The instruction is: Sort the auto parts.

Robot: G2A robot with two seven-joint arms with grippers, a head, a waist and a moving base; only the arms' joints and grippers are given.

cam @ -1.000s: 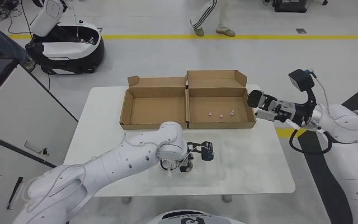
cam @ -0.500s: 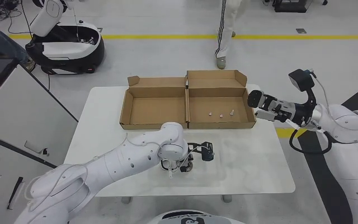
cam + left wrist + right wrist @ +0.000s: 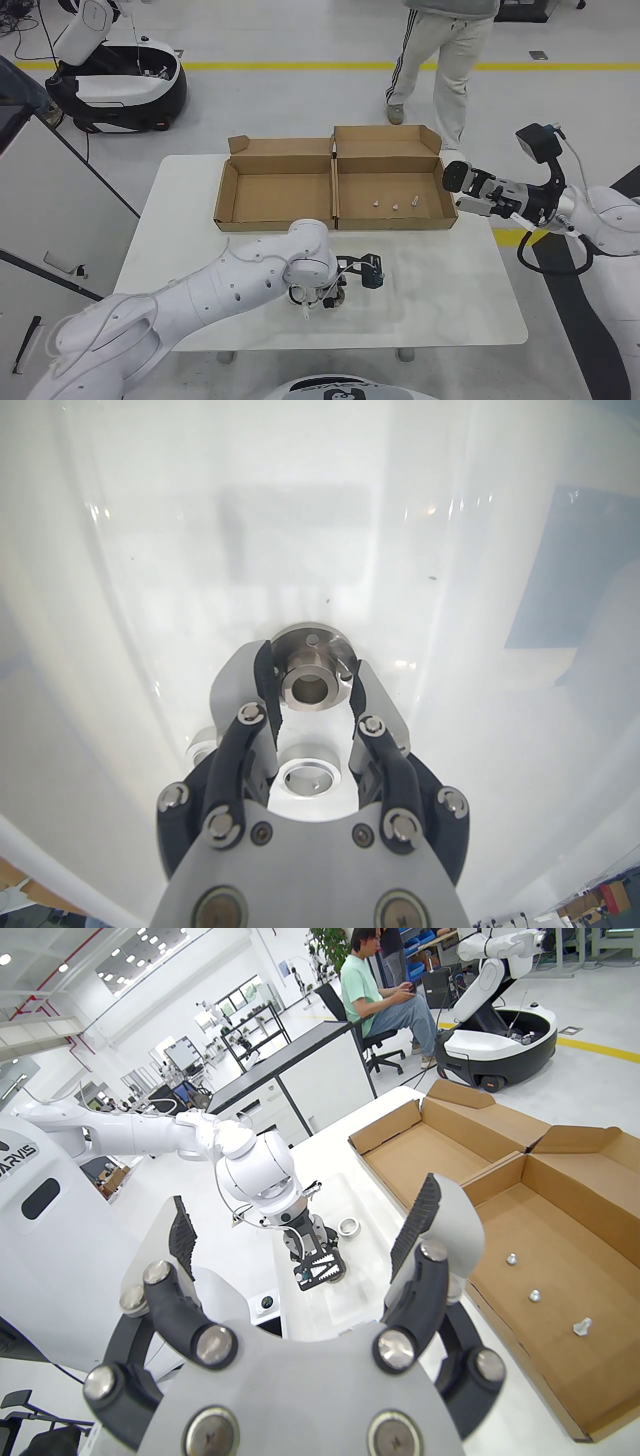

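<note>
My left hand [image 3: 310, 657] is part open around the flanged bushing [image 3: 312, 691], low in the clear tray [image 3: 150, 550] at the tabletop's [image 3: 455, 295] near side. My right hand [image 3: 307, 1195] hangs wide open and empty. I judge this the pickup step. Next I grip it, lift straight up and carry it to the far boxes [image 3: 275, 195].

Left arm [image 3: 230, 290] bent low, jaws part open (around a flanged bushing [image 3: 312, 680]); right arm [image 3: 600, 215] hovers, jaws spread.
</note>
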